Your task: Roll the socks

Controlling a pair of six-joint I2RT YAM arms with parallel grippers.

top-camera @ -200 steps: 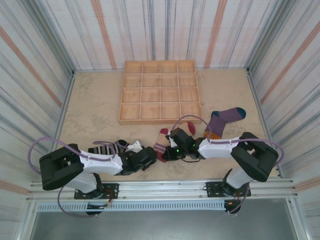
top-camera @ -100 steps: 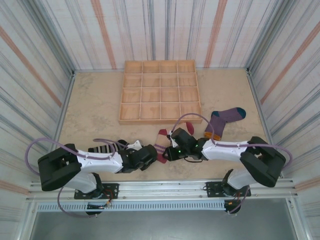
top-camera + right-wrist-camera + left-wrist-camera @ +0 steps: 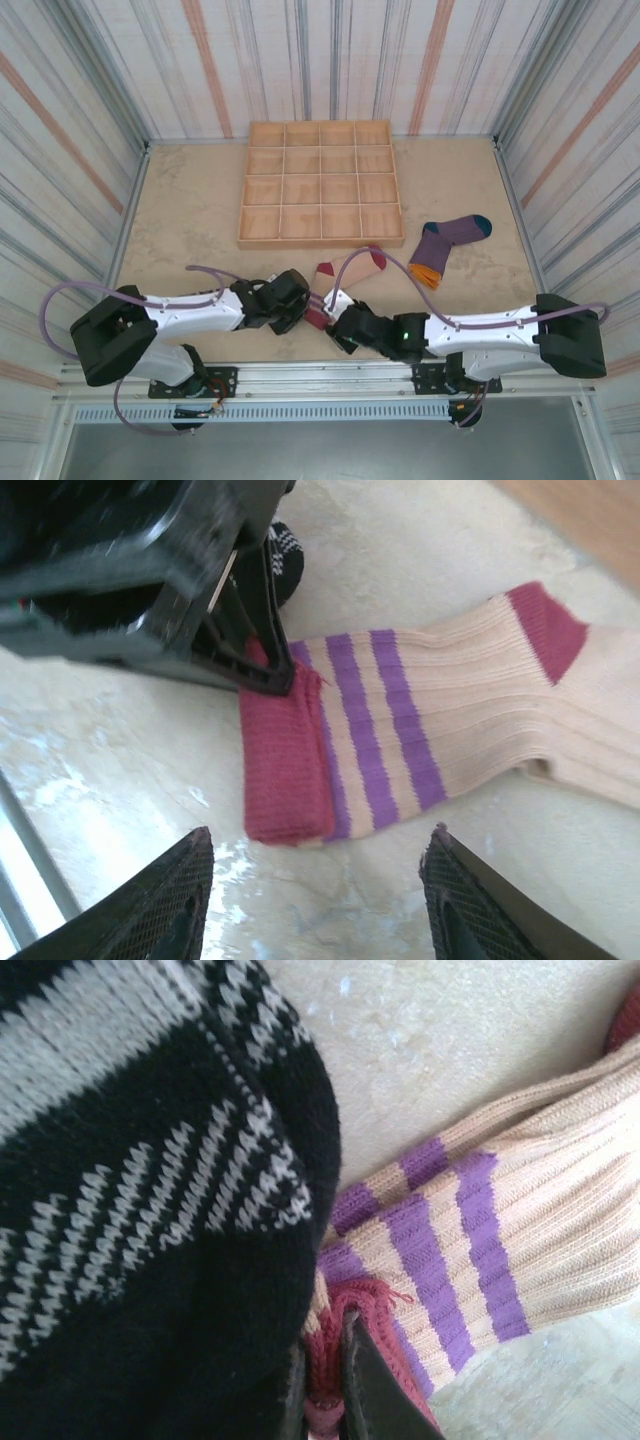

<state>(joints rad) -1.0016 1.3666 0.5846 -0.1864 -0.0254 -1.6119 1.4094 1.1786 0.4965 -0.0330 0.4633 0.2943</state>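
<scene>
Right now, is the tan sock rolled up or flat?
Flat, not rolled: the tan sock lies spread out; the left gripper pinches its red cuff.

Tan sock (image 3: pixel 350 272), purple-striped, with a red cuff, is laid flat at centre frame, cuff at lower left. Black-and-white striped sock (image 3: pixel 130 1210) is bunched against that cuff. Purple sock (image 3: pixel 445 240), orange and teal ended, is spread flat at right.
</scene>
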